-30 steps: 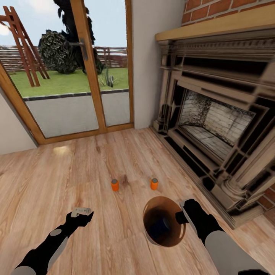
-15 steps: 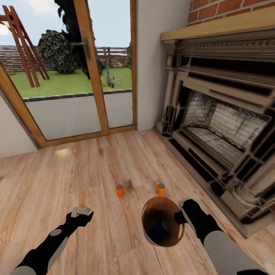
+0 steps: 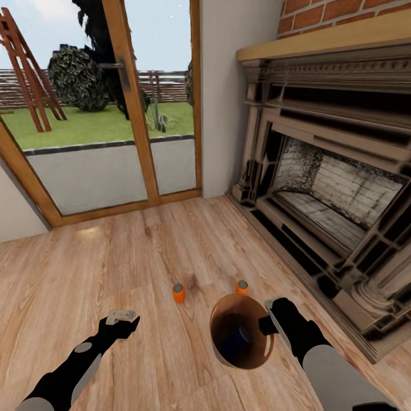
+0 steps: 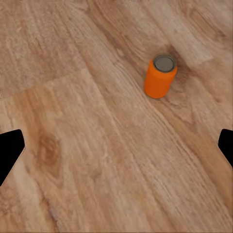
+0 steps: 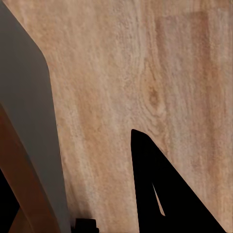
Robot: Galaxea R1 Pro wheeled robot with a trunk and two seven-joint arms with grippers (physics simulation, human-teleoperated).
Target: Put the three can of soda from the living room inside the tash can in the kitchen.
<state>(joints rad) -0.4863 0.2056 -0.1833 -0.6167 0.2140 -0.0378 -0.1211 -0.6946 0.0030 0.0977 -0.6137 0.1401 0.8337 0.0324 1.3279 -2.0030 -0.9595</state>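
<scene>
Two orange soda cans stand upright on the wood floor of the living room. One can (image 3: pixel 178 293) (image 4: pixel 160 76) is ahead of my left gripper (image 3: pixel 121 315) (image 4: pixel 116 145), which is open and holds nothing. The other can (image 3: pixel 242 286) is just beyond the far rim of the tash can (image 3: pixel 228 357), partly hidden by it. My right gripper (image 3: pixel 268 325) is shut on the bin's right rim and holds it above the floor; its grey wall (image 5: pixel 29 116) lies beside a black finger (image 5: pixel 165 194). I cannot tell what the dark shape (image 3: pixel 237 340) inside the bin is.
The brick fireplace with its dark carved surround (image 3: pixel 319 188) runs along the right, its base jutting onto the floor. A wood-framed glass door (image 3: pixel 108 114) to the garden stands ahead at the left. Open wood floor (image 3: pixel 85 268) spreads ahead and to the left.
The whole view has shifted: the base has moved closer to the cans, which now sit nearer the bin's rim. Both arms keep their pose, the bin still held.
</scene>
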